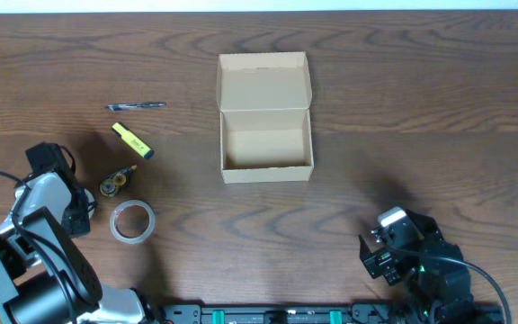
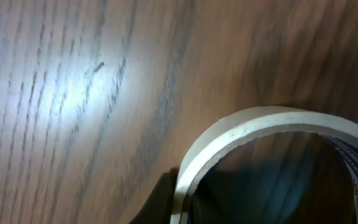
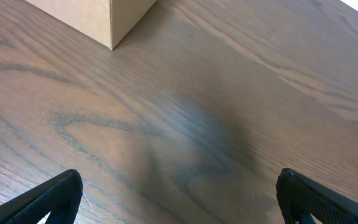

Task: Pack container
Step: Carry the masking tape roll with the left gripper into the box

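Left gripper (image 2: 178,208): jaws closed, pinching the near wall of the tape roll (image 2: 247,124). One dark finger shows against the outside of the rim; the other is lost in shadow inside the ring. Roll appears to lie flat on the wood table (image 1: 403,108).

Right gripper (image 3: 182,202): spread wide, empty, hanging well above bare table at the near right.

Just beyond the roll: a small dark-and-gold item (image 1: 115,181), too small to identify. Farther back, a yellow highlighter (image 1: 132,141), then a slim dark pen (image 1: 137,106). All lie apart from one another.

Mid-table, well apart from the left arm: the container (image 1: 266,148), a tan cardboard box, lid flap (image 1: 263,81) thrown back on the far side, nothing inside. One near corner shows in the right wrist view.

Risks, as I judge them:
- Grip takes only one thin wall, so the roll may pivot and hang off the fingers on lifting, or slip out.
- A hanging roll could clip the box's near wall on the way in and shove the light box.
- The small item sits close; a swing could knock it.
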